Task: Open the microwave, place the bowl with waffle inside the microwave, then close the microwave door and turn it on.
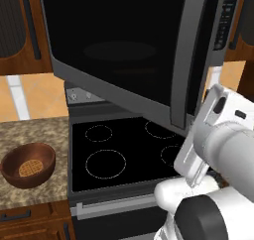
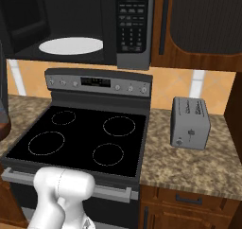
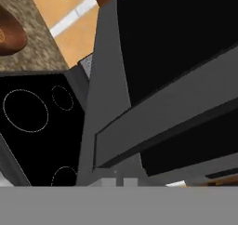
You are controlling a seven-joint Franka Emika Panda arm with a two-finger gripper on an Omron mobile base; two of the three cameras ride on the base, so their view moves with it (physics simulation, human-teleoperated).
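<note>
The microwave (image 2: 78,24) hangs above a black stove (image 2: 80,138), and its door (image 1: 124,50) stands swung open toward the robot. In the left base view the door's dark glass fills the upper picture, with the grey bar handle (image 1: 186,60) running down its right edge. The white arm reaches up just right of and below that handle, but the claw itself is hidden behind the wrist, so I cannot tell how far open it is or whether it holds anything.

In the hand view the door (image 3: 176,52) and its grey handle bar (image 3: 167,112) sit very close in front of the claw, crossing the picture on a slant. The fingertips are not clear at the bottom of that view.

In the right base view the open cavity shows a white turntable (image 2: 71,46), with the keypad (image 2: 133,27) to its right.

The bowl (image 1: 28,164) rests on the speckled counter (image 1: 30,130), well to the left of and below the claw, beside the stove. The waffle (image 1: 29,168) lies flat inside it. In the hand view the bowl (image 3: 10,33) appears at the upper left edge.

A grey toaster (image 2: 190,123) stands on the counter right of the stove, well apart from the arm.
</note>
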